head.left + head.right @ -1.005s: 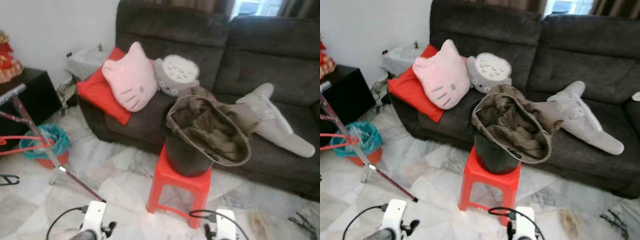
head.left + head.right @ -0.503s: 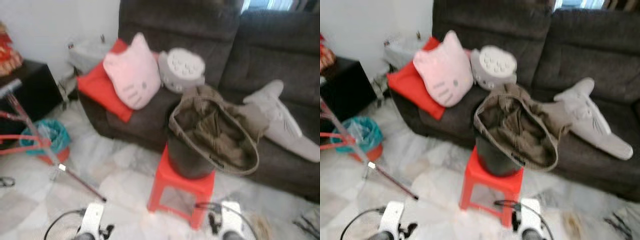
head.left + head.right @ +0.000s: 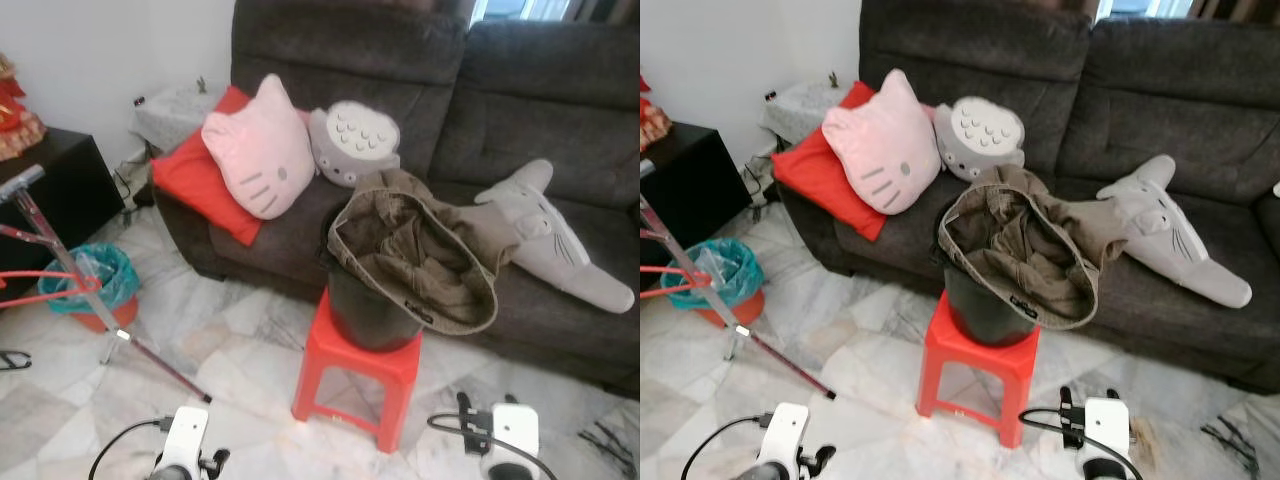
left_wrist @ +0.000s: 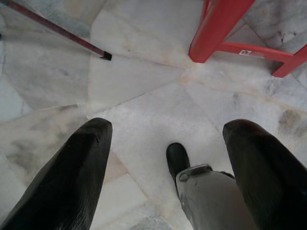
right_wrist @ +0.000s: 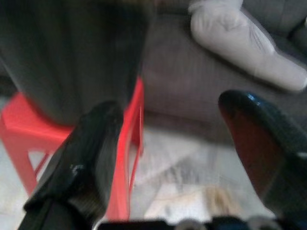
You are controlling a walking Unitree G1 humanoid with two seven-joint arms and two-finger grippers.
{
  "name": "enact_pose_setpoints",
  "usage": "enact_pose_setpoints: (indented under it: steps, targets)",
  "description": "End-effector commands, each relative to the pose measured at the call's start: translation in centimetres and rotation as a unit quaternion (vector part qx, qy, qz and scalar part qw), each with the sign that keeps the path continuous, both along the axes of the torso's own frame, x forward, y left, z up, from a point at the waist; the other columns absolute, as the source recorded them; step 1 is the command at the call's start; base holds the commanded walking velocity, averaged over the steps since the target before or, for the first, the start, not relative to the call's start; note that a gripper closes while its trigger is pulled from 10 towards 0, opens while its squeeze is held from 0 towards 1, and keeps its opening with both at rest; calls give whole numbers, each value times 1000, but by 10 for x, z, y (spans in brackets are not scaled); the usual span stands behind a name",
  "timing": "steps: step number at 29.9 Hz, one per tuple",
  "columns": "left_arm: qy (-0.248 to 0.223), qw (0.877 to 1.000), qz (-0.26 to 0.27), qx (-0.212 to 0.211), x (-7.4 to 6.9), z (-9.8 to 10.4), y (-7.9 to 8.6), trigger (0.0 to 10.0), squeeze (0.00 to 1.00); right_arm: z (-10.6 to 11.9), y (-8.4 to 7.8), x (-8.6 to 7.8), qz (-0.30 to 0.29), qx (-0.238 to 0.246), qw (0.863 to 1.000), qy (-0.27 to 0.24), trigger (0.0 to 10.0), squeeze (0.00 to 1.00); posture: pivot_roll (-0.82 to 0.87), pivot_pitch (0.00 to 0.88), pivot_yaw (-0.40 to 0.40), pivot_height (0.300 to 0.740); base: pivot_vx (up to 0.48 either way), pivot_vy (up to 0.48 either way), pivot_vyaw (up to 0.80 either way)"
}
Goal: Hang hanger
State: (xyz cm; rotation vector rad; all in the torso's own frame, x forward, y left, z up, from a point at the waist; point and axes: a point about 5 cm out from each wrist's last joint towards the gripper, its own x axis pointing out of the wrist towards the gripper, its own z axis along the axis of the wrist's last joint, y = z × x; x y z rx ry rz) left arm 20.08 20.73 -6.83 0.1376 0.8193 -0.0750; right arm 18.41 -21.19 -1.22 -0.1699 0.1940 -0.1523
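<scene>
between the two black fingers of the left gripper (image 4: 168, 125) a wide gap shows: jaws apart, holding nothing. it hangs low over the marble floor (image 4: 144, 91), just short of the red stool (image 3: 355, 375) legs. the right gripper (image 5: 175, 108) likewise stands with jaws apart and empty, aimed past the right side of the stool; its wrist view is blurred.

on the stool sits a dark bucket (image 3: 370, 310) with an olive garment (image 3: 420, 260) draped over its rim. behind the stool stands a dark sofa (image 3: 560, 100) bearing a grey plush (image 3: 560, 250).

well left of the stool, a thin red loop (image 3: 50, 285) of hanger-like outline rests against a slanted metal rack pole (image 3: 60, 255). the frame edge cuts the loop off, so its hook and full shape cannot be made out. nearer than it, also left of the stool, a small black hooked piece (image 3: 12, 360) is cut off too; what it is cannot be told.
</scene>
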Motion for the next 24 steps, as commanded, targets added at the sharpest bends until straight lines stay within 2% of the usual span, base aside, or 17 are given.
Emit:
enact_pose_setpoints:
  steps: [1,3,4,6,14,17,20,22,24]
  targets:
    - [3,1000,-4,6,-1,-1,1,10000,0,17,10,5,17,-11,999,-36,10000,0,29,0,-38,740,0,0,0]
    - [3,1000,-5,6,-1,-1,1,10000,0,23,13,7,23,-17,998,-47,10000,0,29,0,-38,740,0,0,0]
    - [2,1000,-4,7,-1,0,1,10000,0,35,15,11,25,-24,997,-67,10000,0,29,0,-37,740,0,0,0]
    - [1,1000,-4,7,0,0,1,10000,0,39,15,13,25,-25,997,-73,10000,0,29,0,-37,740,0,0,0]
    - [3,1000,-4,11,-1,0,2,10000,0,99,12,57,31,-39,986,-161,10000,0,22,0,-31,740,0,0,0]
    - [4,1000,-3,11,-2,-1,3,10000,0,126,-3,82,0,-35,983,-180,10000,0,21,0,-24,740,0,0,0]
    - [5,1000,-2,12,-2,-1,3,10000,0,135,-11,92,-22,-28,983,-180,10000,0,19,0,-21,740,0,0,0]
    - [5,1000,-2,13,-2,-1,4,10000,0,151,-25,107,-57,-6,981,-183,10000,0,17,0,-13,740,0,0,0]
    - [6,1000,-3,13,-2,-1,4,10000,0,156,-31,115,-71,-13,982,-172,10000,0,15,0,-13,740,0,0,0]
